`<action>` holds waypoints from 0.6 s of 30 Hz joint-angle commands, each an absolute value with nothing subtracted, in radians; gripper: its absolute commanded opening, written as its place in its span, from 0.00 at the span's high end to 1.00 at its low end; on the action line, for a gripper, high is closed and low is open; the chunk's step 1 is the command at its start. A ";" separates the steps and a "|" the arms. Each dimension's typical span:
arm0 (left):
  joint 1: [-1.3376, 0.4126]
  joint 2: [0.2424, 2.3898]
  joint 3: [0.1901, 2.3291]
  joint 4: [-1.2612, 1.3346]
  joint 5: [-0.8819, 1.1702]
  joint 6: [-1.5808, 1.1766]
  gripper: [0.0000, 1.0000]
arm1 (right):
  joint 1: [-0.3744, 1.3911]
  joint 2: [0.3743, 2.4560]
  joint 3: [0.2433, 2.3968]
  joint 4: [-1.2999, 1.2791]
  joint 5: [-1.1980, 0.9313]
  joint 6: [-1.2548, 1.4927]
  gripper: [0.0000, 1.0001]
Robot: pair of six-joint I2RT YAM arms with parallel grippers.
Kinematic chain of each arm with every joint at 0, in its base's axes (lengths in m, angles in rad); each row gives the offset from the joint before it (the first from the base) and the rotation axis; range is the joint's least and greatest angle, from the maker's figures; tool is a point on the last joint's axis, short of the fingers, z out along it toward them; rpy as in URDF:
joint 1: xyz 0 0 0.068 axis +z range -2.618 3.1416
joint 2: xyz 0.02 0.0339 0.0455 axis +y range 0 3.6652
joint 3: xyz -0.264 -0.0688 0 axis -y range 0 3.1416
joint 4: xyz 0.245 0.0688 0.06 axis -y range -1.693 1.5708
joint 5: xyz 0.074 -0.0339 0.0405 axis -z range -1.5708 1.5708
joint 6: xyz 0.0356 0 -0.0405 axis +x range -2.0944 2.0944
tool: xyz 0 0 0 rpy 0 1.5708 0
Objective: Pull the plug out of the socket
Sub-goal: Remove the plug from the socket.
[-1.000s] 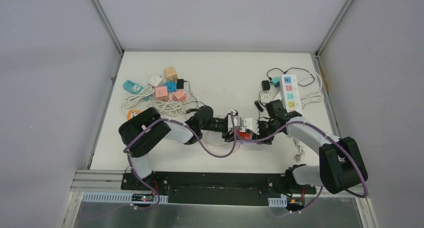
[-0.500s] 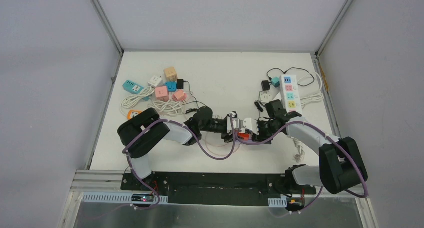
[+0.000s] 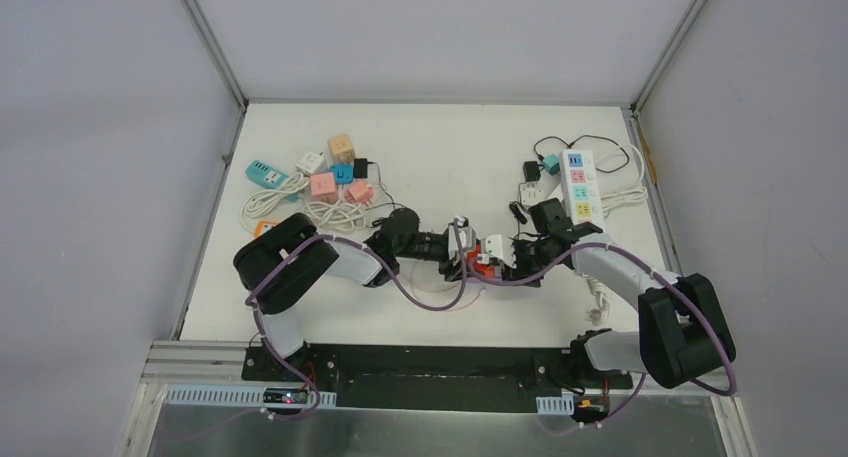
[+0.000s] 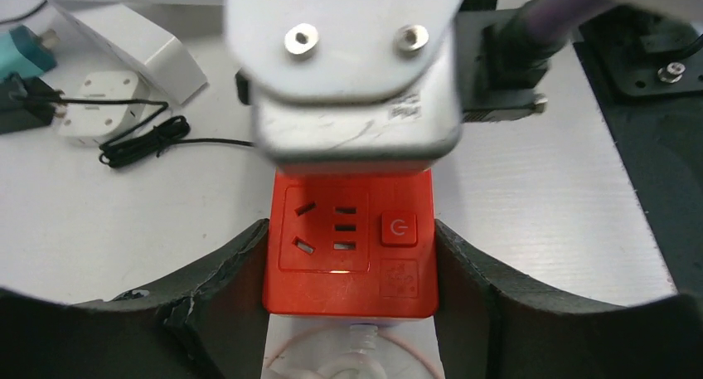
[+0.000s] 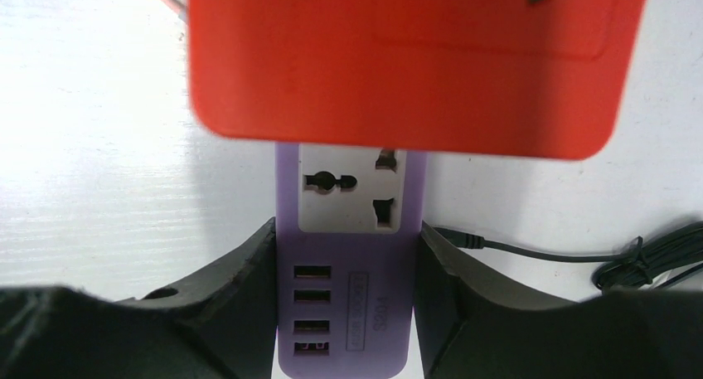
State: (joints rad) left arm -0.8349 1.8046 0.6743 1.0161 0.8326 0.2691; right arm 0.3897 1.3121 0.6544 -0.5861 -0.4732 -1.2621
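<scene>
At centre, left pincer (image 4: 350, 248) grips red socket (image 4: 348, 275), right pincer (image 5: 346, 248) purple adapter (image 5: 348, 317).

On the bench (image 3: 440, 142), a heap of cube adapters (image 3: 328, 177) lies far left and a power strip (image 3: 580, 185) far right. The socket (image 3: 484, 268) and plug (image 3: 497, 245) sit nearer, between them.

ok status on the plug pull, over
left gripper shut on red socket. right gripper shut on purple adapter. separation unclear, they overlap in view. nothing blocking.
</scene>
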 commanded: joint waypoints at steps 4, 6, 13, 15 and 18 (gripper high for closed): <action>-0.912 1.718 0.683 0.837 0.689 0.506 1.00 | 0.390 1.306 0.666 -0.601 -0.442 -1.305 1.00; -0.874 1.712 0.705 0.837 0.731 0.378 1.00 | 0.390 1.306 0.665 -0.601 -0.440 -1.305 1.00; -0.793 1.733 0.711 0.981 0.870 0.161 1.00 | 0.390 1.305 0.666 -0.598 -0.437 -1.303 1.00; -0.826 1.713 0.681 0.944 0.813 0.277 1.00 | 0.390 1.305 0.667 -0.597 -0.435 -1.300 1.00; -0.893 1.679 0.671 0.810 0.695 0.492 1.00 | 0.390 1.306 0.666 -0.596 -0.433 -1.299 1.00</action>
